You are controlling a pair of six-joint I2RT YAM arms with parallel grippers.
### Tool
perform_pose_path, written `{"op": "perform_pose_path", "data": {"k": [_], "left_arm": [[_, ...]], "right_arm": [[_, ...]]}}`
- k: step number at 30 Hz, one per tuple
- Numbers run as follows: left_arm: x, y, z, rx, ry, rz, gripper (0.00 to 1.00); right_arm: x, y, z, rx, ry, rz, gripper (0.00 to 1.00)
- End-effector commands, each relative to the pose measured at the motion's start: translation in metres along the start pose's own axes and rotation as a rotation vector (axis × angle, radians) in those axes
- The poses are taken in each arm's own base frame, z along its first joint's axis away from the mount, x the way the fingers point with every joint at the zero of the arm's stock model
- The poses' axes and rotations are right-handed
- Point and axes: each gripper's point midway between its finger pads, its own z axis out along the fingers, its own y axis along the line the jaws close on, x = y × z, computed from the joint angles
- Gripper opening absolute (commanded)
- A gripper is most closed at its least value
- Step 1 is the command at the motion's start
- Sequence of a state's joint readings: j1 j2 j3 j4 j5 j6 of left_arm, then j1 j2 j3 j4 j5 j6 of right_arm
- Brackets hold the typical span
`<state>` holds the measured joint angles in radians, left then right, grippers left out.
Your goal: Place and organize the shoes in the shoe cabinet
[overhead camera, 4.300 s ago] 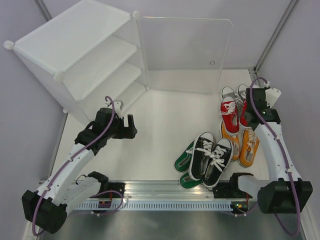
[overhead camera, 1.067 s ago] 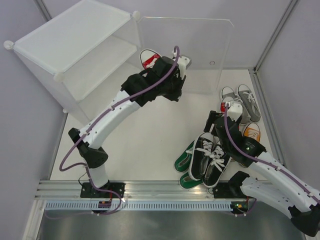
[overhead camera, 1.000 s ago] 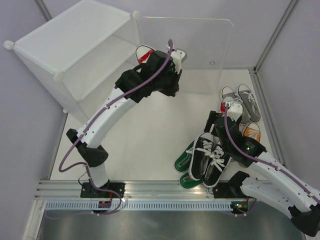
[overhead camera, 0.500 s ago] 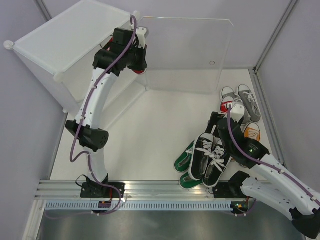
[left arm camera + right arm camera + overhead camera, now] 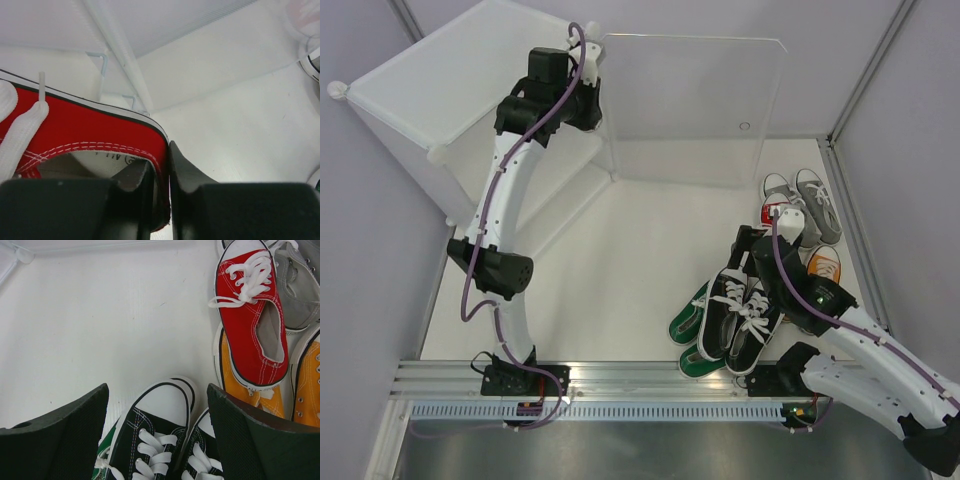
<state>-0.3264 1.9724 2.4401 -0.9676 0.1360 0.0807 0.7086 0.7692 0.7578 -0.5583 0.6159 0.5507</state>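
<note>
Matt canvas red shoe (image 5: 100,135); smooth translucent white plastic shoe cabinet (image 5: 450,70); clear glossy door panel (image 5: 700,100).

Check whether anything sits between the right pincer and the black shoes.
Nothing visible does. The right pincer hangs open directly over the black shoes, their toes showing between its fingers. The red shoe lies off to one side, resting on an orange shoe.

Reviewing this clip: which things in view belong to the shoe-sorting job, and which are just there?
Job:
- red shoe, pinched in the left pincer
- second red shoe
- black pair
- green pair
- orange pair
- grey pair
- cabinet and its door

Just there:
- rail
- frame post
</note>
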Motion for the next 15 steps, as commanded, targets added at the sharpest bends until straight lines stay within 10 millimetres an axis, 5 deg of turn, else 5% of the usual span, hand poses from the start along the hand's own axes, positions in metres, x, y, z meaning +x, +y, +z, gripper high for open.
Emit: {"op": "perform_pose_path", "data": {"k": [1, 11, 15], "left_arm": [[-0.055, 0.015, -0.012, -0.055, -0.197, 0.121, 0.22], [-0.069, 0.023, -0.024, -0.102, -0.251, 0.095, 0.52], [-0.079, 0.018, -0.042, -0.099, -0.296, 0.039, 0.73]], "right_arm": [[0.007, 0.000, 0.001, -0.004, 0.025, -0.004, 0.83], [0.012, 0.006, 0.002, -0.037, 0.044, -0.012, 0.83], [0.006, 0.015, -0.001, -0.088, 0.034, -0.024, 0.83]]}}
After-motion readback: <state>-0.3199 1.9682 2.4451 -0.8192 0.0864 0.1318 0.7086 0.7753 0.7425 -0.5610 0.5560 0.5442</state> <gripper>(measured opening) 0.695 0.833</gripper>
